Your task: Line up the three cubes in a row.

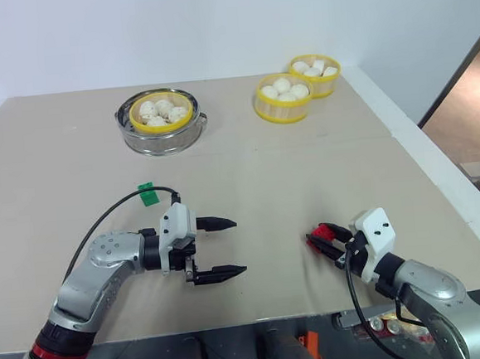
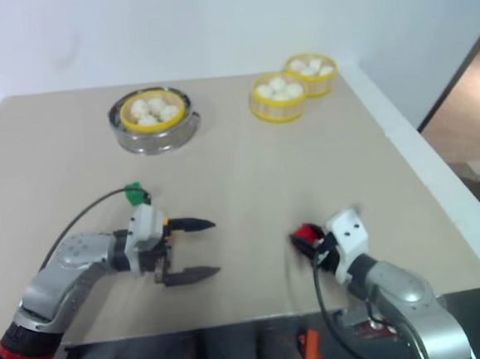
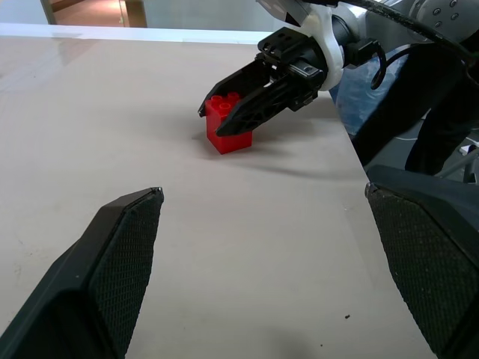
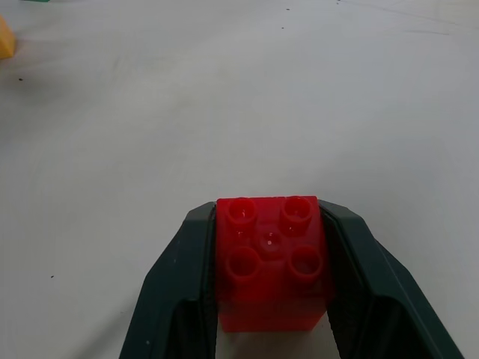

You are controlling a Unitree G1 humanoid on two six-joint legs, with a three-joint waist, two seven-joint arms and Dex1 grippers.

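Left eye view: a beige bench (image 1: 248,179) runs out to a pale wall. The left hand (image 1: 227,248) sits near the front edge on the left, pointing right, its two black fingers spread wide apart with nothing between them. A green cube (image 1: 147,193) lies on the bench just beyond that arm, beside its black cable. On the right, near the front edge, the right hand (image 1: 321,240) is clamped on the red cube (image 1: 322,234), which sits low at the bench top. At the far side stand a metal pot (image 1: 162,132) holding a yellow-rimmed basket of white buns, and to its right two more bun baskets (image 1: 283,99) touching each other.

Right eye view: the same layout, with the red cube between the right fingers.

Left wrist view: the left hand's two fingers (image 3: 120,262) stand far apart over bare bench. Beyond them the right hand grips the red cube, which rests on the bench near its edge.

Right wrist view: the red cube, studs up, is pinched on both sides by the right fingers (image 4: 183,284). A yellow-orange cube (image 4: 5,39) shows at the frame's edge, well apart from the red one.
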